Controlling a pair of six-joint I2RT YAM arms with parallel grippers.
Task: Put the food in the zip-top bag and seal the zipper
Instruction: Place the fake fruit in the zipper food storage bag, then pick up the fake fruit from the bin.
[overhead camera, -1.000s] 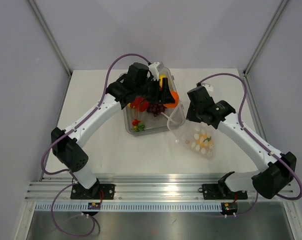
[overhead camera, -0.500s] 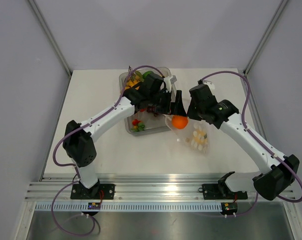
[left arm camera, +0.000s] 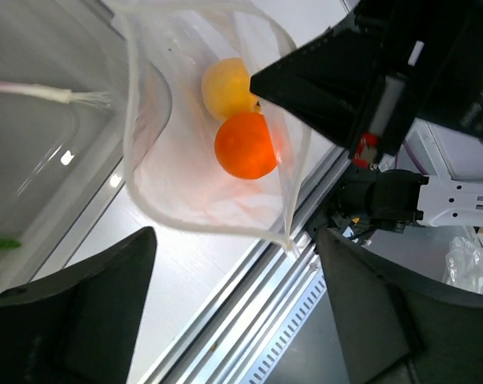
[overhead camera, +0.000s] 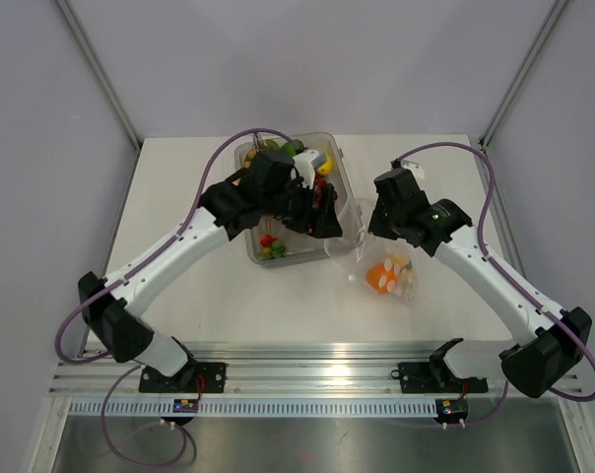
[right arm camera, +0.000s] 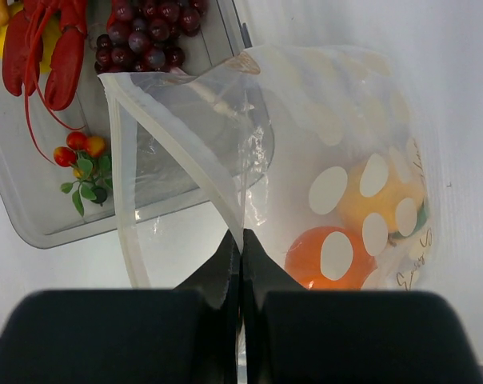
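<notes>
The dotted clear zip-top bag (overhead camera: pixel 388 273) lies right of the tray, mouth open toward the tray. An orange (overhead camera: pixel 379 277) and a round yellow fruit (overhead camera: pixel 402 264) lie inside it; both show in the right wrist view, the orange (right arm camera: pixel 329 256) and the yellow fruit (right arm camera: pixel 381 196). My right gripper (right arm camera: pixel 241 240) is shut on the bag's mouth edge, beside the zipper strip (right arm camera: pixel 169 152). My left gripper (overhead camera: pixel 327 222) is open and empty, above the bag's mouth by the tray's right edge. Its view looks into the bag at the orange (left arm camera: pixel 245 146).
The rigid clear tray (overhead camera: pixel 297 253) stands left of the bag. It holds purple grapes (right arm camera: pixel 145 36), a red piece (right arm camera: pixel 45 48), small red and orange fruits with green leaves (right arm camera: pixel 81 160), and yellow and green pieces at its far end. The metal rail runs along the near edge.
My left gripper carried the orange from the tray to the bag and let it go. The orange now lies in the bag, and the left gripper has drawn back toward the tray.
</notes>
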